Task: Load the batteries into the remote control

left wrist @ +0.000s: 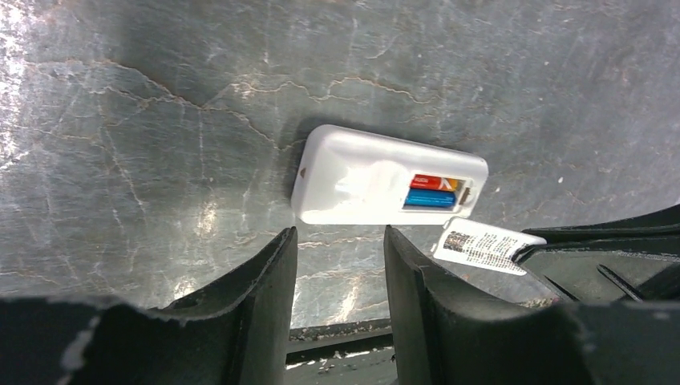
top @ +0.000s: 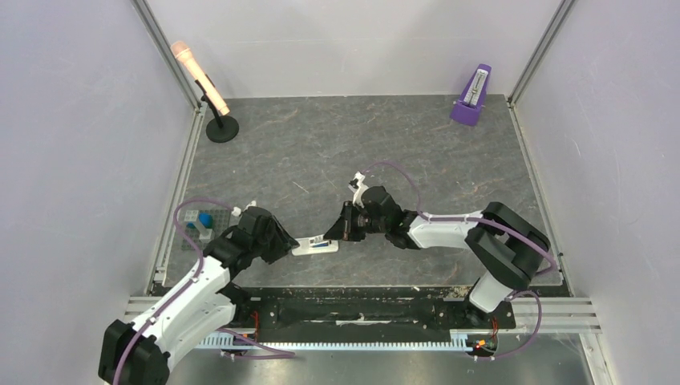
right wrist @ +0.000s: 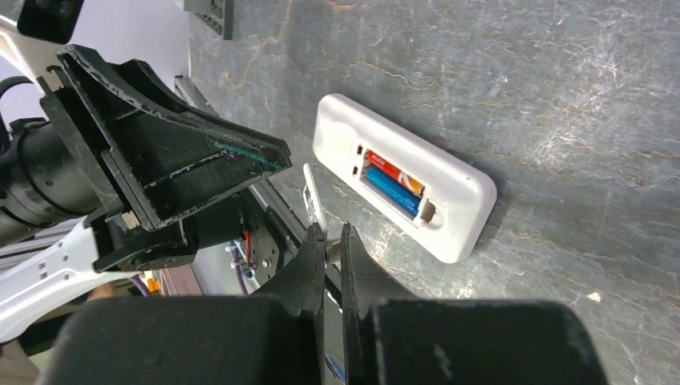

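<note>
The white remote control (left wrist: 361, 180) lies face down on the grey table, its battery bay uncovered. A red-orange battery (left wrist: 433, 183) and a blue battery (left wrist: 429, 198) lie side by side in the bay. My left gripper (left wrist: 338, 233) hovers just short of the remote's long side, jaws apart and empty. My right gripper (right wrist: 333, 234) is shut on a thin white battery cover (right wrist: 314, 196) with a printed label (left wrist: 481, 245), held beside the remote (right wrist: 457, 192). In the top view both grippers flank the remote (top: 317, 245), left (top: 282, 241) and right (top: 341, 228).
A peach microphone on a black stand (top: 210, 96) is at the back left and a purple metronome (top: 473, 96) at the back right. A small rack with a blue item (top: 199, 224) sits at the table's left edge. The black front rail (top: 361, 309) is just in front of the remote.
</note>
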Robot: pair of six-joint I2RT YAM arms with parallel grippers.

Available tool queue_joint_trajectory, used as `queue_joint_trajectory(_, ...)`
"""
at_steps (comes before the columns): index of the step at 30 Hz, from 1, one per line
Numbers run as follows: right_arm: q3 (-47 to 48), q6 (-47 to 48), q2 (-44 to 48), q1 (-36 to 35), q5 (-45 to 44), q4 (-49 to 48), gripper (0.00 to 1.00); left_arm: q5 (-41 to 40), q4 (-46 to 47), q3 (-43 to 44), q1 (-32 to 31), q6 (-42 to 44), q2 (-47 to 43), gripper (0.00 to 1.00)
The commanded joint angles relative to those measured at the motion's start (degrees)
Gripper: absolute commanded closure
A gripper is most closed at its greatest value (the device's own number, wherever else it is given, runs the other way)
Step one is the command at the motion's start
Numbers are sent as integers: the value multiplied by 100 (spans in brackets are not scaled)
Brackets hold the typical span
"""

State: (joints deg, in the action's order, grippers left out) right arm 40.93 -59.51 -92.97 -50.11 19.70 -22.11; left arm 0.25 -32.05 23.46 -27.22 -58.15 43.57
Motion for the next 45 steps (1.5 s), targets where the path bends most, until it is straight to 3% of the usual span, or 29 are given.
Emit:
queue_joint_trajectory(1,450,155,-256,-32,-253,458,100,334,438,-79,196,256,197,51)
queue_joint_trajectory(25,713,-63,-809,-34,-279,719,100,990,1000,-281,570,498,516,54)
queue_joint_trajectory(31,779,-16,-859,-34,-325,1051,100,1512,1736,-431,570,381,602,56)
queue_joint_trajectory(38,1071,97,-1015,-34,-389,1651,90,1805,2436,-536,574,261,973,60)
queue_joint_trajectory(45,1339,290,-1091,-50,-621,2181,84,1682,2558,-506,572,230,1173,63)
